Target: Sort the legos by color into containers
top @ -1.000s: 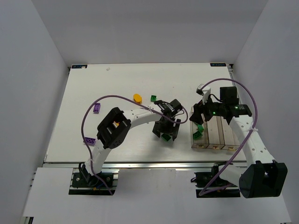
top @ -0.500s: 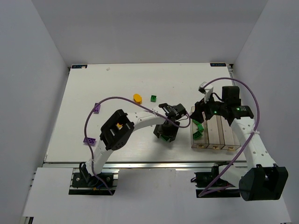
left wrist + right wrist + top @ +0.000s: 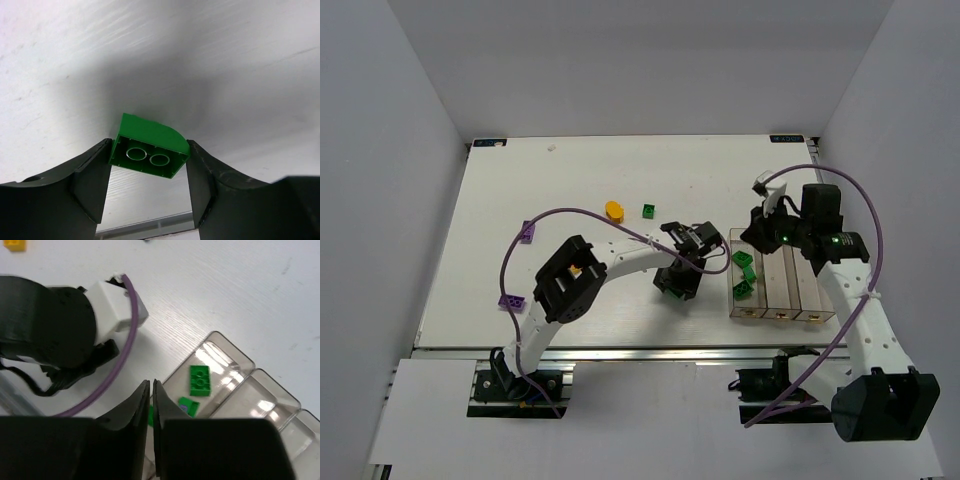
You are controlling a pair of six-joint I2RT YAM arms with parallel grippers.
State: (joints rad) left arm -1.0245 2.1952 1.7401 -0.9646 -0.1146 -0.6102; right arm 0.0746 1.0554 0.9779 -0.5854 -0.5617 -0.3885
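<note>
Green lego (image 3: 149, 152) sits clamped between left fingers (image 3: 92, 182).

A robotics lab bench: white table (image 3: 570, 180) boxed by bare grey panels (image 3: 380, 150), cabled robot arms (image 3: 620, 252) bolted on.

Right pincer (image 3: 151, 386) now drawn back from the leftmost container (image 3: 216, 336), one more green lego (image 3: 200, 380) inside
</note>
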